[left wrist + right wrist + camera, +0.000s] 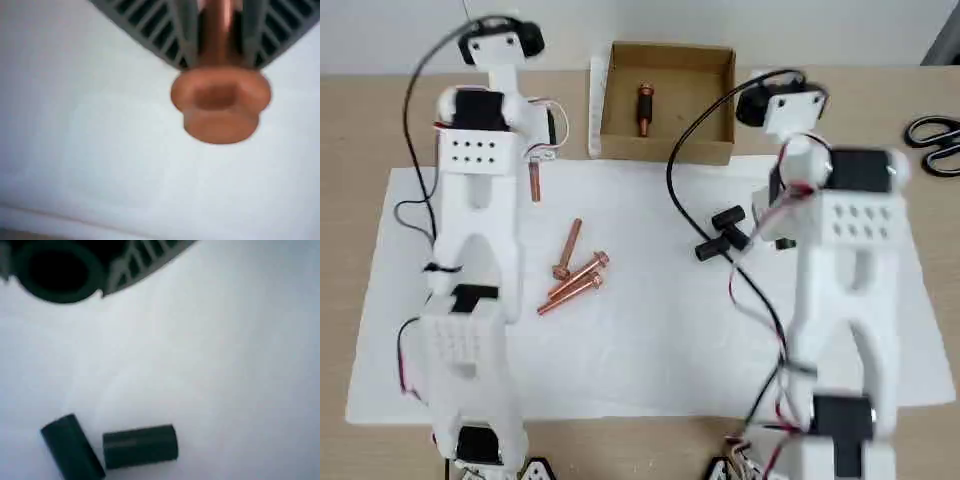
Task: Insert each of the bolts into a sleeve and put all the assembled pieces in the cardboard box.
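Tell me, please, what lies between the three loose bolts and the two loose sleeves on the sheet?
Nothing: in the high view, only bare white sheet runs between the bolts and the sleeves.

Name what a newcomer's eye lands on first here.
A copper bolt is clamped in the left gripper, and a black sleeve sits in the right gripper. On the white sheet lie three loose bolts, and one assembled piece is in the cardboard box.
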Controlling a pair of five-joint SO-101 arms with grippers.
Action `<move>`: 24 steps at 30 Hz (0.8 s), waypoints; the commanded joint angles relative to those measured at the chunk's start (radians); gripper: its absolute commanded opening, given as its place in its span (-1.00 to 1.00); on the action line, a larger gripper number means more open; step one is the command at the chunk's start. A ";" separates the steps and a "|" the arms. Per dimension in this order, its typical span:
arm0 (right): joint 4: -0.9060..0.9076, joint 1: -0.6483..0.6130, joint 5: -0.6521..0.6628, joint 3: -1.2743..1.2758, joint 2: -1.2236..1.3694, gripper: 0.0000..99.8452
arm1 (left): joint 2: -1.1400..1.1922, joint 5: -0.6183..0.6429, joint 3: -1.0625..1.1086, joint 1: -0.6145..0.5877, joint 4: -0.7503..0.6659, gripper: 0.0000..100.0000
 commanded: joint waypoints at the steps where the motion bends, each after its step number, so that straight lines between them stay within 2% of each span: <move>1: 0.018 -0.004 0.000 -0.034 -0.229 -0.99 | -0.301 -0.011 0.128 0.015 0.020 -0.99; 4: 0.021 -0.004 0.002 0.040 -0.380 -0.99 | -0.486 -0.011 0.275 0.052 0.018 -0.99; 12: -0.053 -0.004 0.002 0.404 -0.871 -0.99 | -0.924 -0.008 0.691 0.242 0.009 -0.99; 17: -0.174 -0.013 -0.006 0.697 -1.099 -0.99 | -1.069 0.008 0.877 0.261 -0.115 -0.99; 21: -0.298 -0.088 -0.009 0.930 -1.237 -0.99 | -1.148 0.109 1.003 0.267 -0.252 -0.99; 24: -0.369 -0.159 -0.106 1.059 -1.348 -0.99 | -1.192 0.147 1.086 0.269 -0.351 -0.99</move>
